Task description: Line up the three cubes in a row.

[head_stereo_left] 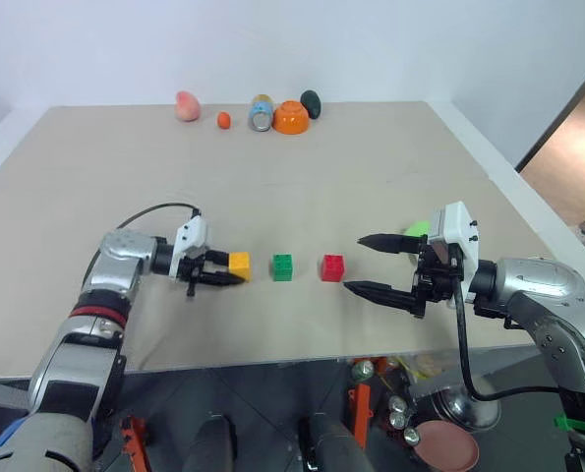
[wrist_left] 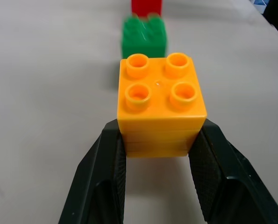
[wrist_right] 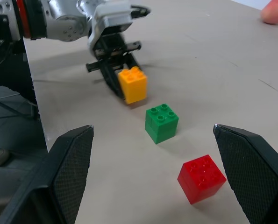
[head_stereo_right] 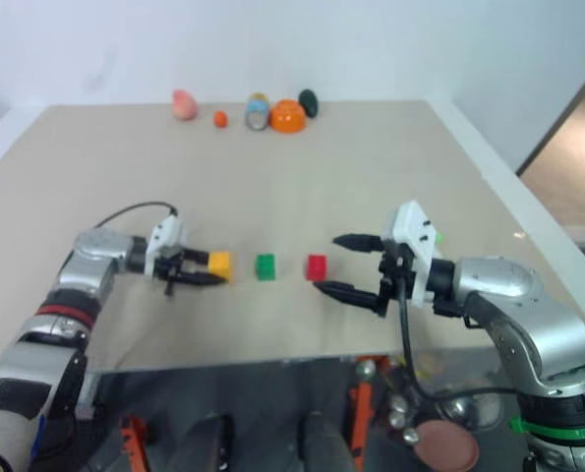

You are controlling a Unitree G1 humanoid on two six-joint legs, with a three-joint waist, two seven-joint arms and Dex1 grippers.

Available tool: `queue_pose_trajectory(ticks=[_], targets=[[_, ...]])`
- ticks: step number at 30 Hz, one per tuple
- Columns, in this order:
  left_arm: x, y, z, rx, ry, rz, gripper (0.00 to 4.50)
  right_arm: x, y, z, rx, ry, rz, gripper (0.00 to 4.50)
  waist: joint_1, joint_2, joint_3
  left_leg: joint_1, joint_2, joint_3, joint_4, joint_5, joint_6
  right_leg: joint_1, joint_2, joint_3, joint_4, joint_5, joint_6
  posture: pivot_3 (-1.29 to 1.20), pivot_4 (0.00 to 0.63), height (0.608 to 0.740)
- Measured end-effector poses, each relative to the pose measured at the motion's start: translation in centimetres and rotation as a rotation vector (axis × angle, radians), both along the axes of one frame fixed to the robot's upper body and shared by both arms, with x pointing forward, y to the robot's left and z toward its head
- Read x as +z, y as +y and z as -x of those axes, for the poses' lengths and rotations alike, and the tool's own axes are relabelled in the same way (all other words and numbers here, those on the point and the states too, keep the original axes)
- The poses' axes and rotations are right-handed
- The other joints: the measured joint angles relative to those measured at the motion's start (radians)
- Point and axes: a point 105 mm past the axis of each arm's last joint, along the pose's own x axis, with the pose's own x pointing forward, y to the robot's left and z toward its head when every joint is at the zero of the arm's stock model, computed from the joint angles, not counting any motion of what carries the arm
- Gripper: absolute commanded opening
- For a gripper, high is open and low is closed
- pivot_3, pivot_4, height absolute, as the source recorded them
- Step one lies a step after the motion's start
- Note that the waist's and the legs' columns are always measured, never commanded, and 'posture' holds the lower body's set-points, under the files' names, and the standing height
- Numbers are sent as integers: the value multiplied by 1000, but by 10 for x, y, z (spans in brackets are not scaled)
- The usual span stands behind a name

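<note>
The three cubes stand in a line across the near middle of the table: yellow-orange cube (head_stereo_left: 239,265) on the left, green cube (head_stereo_left: 282,266) in the middle, red cube (head_stereo_left: 332,267) on the right, with small gaps between them. My left gripper (head_stereo_left: 229,268) reaches in from the left and is shut on the yellow-orange cube (wrist_left: 160,105), one finger (wrist_left: 106,172) on each side, low at the table surface. Just right of the red cube (wrist_right: 202,178), my right gripper (head_stereo_left: 354,264) hangs open and holds nothing, pointing at the row.
Along the table's far edge sit a pink toy (head_stereo_left: 187,105), a small orange ball (head_stereo_left: 223,120), a can (head_stereo_left: 262,113), an orange bowl (head_stereo_left: 290,117) and a dark egg shape (head_stereo_left: 311,102). Something green (head_stereo_left: 417,228) lies behind my right gripper. The table's front edge (head_stereo_left: 272,362) is close.
</note>
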Motion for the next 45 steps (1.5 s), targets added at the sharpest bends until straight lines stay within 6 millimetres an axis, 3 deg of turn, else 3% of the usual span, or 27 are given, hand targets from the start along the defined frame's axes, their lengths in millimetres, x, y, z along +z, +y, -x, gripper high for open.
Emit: queue_pose_trajectory(ticks=[7, 15, 25, 27, 33, 39, 45], targets=[[-6, -5, -3, 5, 38, -7, 1395, 0, -1, 0, -5, 1, 2, 4255, -1, 0, 0, 0, 0, 0, 0, 0, 0, 0, 1, 0, 0, 0, 0, 0, 150, 738], [-15, 23, -2, 68, 65, -83, 1395, 0, 0, 0, -10, -2, 3, 4255, 0, 0, 0, 0, 0, 0, 0, 0, 0, 0, 1, 0, 0, 0, 0, 0, 150, 738], [-16, 25, -2, 70, 67, -83, 1395, 1, 0, -1, -11, -10, 9, 4255, 1, 0, 0, 0, 0, 0, 0, 0, 0, 0, 1, 1, 0, 0, 0, 0, 150, 738], [-16, 25, -1, 64, 70, -84, 2369, 1, 0, -1, -11, -15, 11, 4255, 1, 0, 0, 0, 0, 0, 0, 0, 0, 0, 1, 1, 0, 0, 0, 0, 150, 738], [-18, 21, 4, 19, 111, -73, 4383, 2, 0, -2, -18, -17, 10, 4255, 3, 0, 0, 1, 0, 0, 0, 0, 1, 1, 1, 1, 0, 0, 0, 0, 150, 738], [-18, 20, 1, 42, 104, -66, 4451, 2, 0, -3, -23, -18, 9, 4255, 4, 0, 0, 1, -1, 0, 0, 2, 4, 2, 1, 2, 0, 3, -1, 0, 150, 738], [-12, 49, 2, 106, 103, -105, 4451, 10, 3, -4, -1, -45, 9, 4255, -6, 0, 0, 0, 0, -1, -1, 2, 4, -1, 5, 6, 0, 4, -2, 0, 150, 738]])
